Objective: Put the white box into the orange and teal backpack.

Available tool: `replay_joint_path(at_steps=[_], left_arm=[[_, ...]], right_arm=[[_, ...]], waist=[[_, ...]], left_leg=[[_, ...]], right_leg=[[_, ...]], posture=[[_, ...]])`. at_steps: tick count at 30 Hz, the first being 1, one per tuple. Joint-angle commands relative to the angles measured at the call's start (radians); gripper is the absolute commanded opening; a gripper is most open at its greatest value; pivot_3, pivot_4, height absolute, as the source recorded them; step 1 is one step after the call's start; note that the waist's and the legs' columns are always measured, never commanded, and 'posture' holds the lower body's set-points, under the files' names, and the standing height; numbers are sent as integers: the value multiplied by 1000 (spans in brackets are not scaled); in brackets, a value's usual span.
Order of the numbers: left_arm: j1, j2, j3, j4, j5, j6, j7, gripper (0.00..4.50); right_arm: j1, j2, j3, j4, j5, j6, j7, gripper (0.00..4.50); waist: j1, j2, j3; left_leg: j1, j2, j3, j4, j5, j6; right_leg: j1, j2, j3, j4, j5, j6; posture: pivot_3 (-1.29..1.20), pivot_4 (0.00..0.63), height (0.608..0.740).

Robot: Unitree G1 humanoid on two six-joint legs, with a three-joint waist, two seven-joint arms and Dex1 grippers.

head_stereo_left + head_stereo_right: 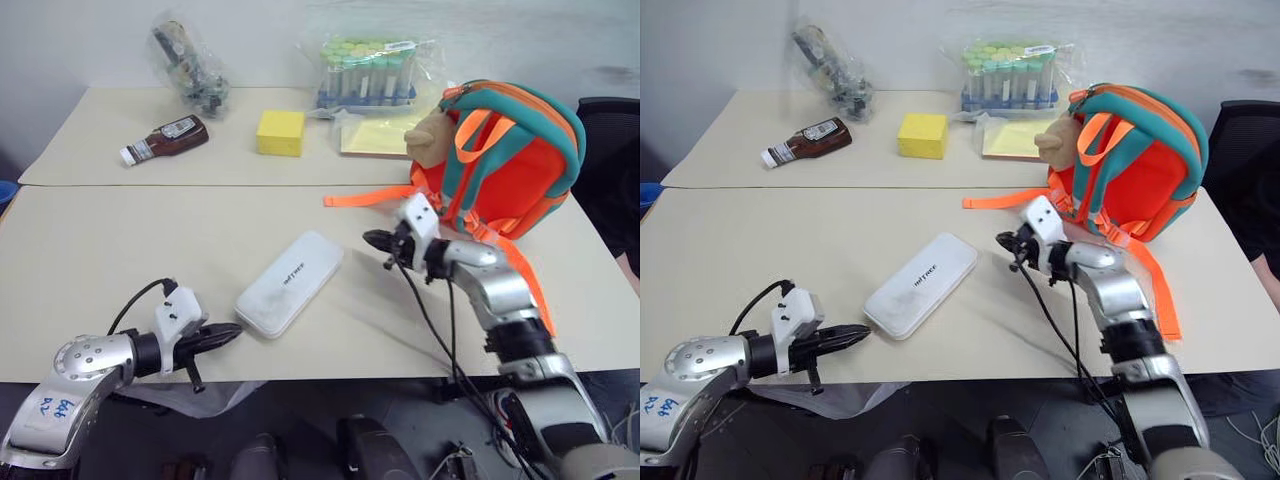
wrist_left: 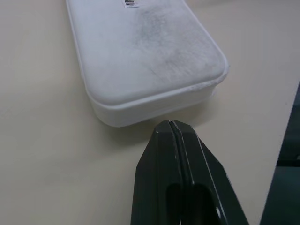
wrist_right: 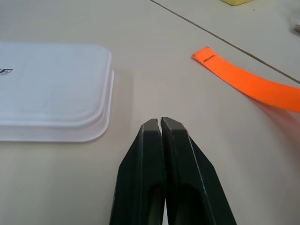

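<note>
The white box (image 1: 289, 284) lies flat on the table (image 1: 120, 250), long and smooth with round corners and tiny dark letters on top. The left gripper (image 1: 228, 336) sits just beside its near end and the right gripper (image 1: 374, 240) near its far end, both pinched tight and holding nothing. The orange and teal backpack (image 1: 510, 160) stands behind the right gripper with a plush toy (image 1: 432, 135) on it, and I cannot tell what is inside.
</note>
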Motion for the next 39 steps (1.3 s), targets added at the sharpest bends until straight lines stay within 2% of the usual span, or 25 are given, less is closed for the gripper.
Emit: replay_joint_path(at_steps=[1,5,9,14,22,27,31,34,39], left_arm=[[-16,-15,-6,-1,1,10,18,0],[-23,-21,-14,11,12,5,18,0],[-59,-26,-26,52,29,-10,22,0],[-150,-15,-47,137,76,-56,15,0],[-310,-2,-108,281,145,-137,-55,0],[-394,-19,-141,374,167,-170,-92,0],[-441,-16,-110,470,94,-42,-154,0],[-521,1,-46,547,-45,220,-205,550],[-645,76,-58,600,-199,650,-279,2065]], right_arm=[[-50,42,12,109,-46,-69,-17,62],[-74,87,14,169,-54,-101,5,62],[-46,98,21,115,-51,-91,44,62],[54,50,13,-71,-36,-35,70,62],[317,-83,-9,-502,47,147,131,62],[404,-117,-37,-615,76,214,106,62],[411,-131,-71,-608,66,225,67,62],[400,-150,-96,-576,63,214,55,0],[397,-185,-110,-552,62,190,65,0]], waist=[[-1,0,0],[-2,0,0],[-2,0,0],[4,0,0],[4,0,0],[3,-1,0],[4,-2,1],[4,-4,2],[3,-8,4]], left_leg=[[0,0,0,0,0,0],[0,0,0,0,0,-1],[0,0,0,1,1,-1],[0,0,-1,2,1,-1],[-1,-1,0,1,1,-1],[0,0,-1,1,1,-1],[1,-1,-1,3,2,0],[0,-1,-1,6,1,0],[-1,-1,-2,10,1,1]], right_leg=[[0,0,0,0,0,0],[0,0,0,0,0,0],[0,0,0,1,0,0],[0,0,-1,3,0,0],[0,-1,-1,3,0,0],[0,1,-1,4,0,0],[0,0,-1,7,0,0],[-1,1,-1,9,0,0],[-1,1,-1,12,0,0]], posture=[[0,150,740],[0,150,740],[0,150,740],[0,150,740],[0,150,740],[0,150,740],[0,150,740],[0,150,740],[0,150,740]])
